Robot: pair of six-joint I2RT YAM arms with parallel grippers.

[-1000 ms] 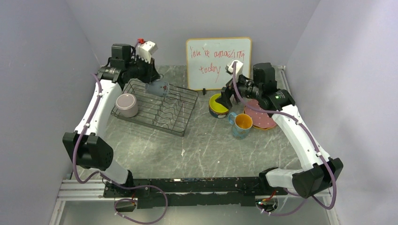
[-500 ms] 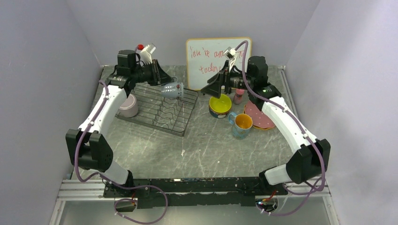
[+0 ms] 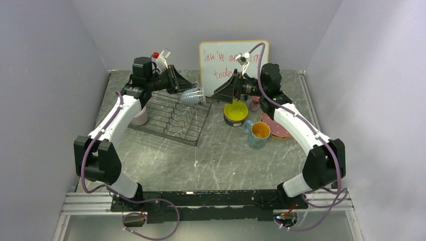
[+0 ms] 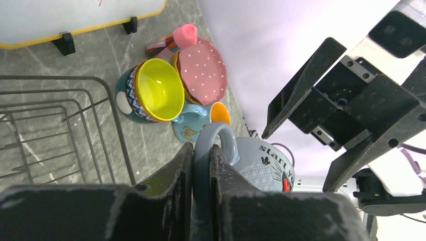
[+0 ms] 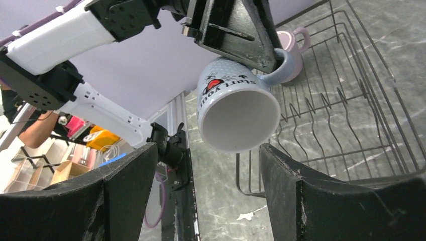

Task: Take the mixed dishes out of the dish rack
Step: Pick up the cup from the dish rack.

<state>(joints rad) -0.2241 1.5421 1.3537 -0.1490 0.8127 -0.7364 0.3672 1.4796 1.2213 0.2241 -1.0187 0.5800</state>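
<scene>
- At the far left of the overhead view, a rounded ceramic lilac mug (image 3: 140,117) stands in the left end of the dish rack, partly hidden behind the left arm.
- The dish rack (image 3: 173,123) is a black wire rectangle with raised sides and wavy dividers. It lies on a grey marbled table (image 3: 221,160).
- The left gripper (image 3: 185,89) is raised over the rack's far right corner. Its fingers (image 4: 171,181) are clamped tight on the looped handle of a grey-blue mug (image 3: 194,96).
- That pale ceramic mug is white inside, with a red heart and dark lettering. It hangs in the air on its side, its mouth turned towards the right gripper.
- The right gripper (image 3: 221,93) faces it with fingers (image 5: 125,196) spread wide either side of the mug's mouth, gripping nothing.
- Behind them a white board (image 3: 233,60) with a yellow frame and red handwriting leans at the back of the table.
- Right of the rack, a bowl (image 3: 235,109) sits, yellow inside and blue-patterned outside (image 3: 232,120).
- A small pink bottle (image 3: 255,104) stands just behind the bowl.
- A blue mug with orange inside (image 3: 259,133) stands upright just beside the bowl, on their near side.
- Furthest right, a pink speckled plate (image 4: 203,73) lies on an orange-yellow plate (image 3: 279,137), partly under the right arm.
</scene>
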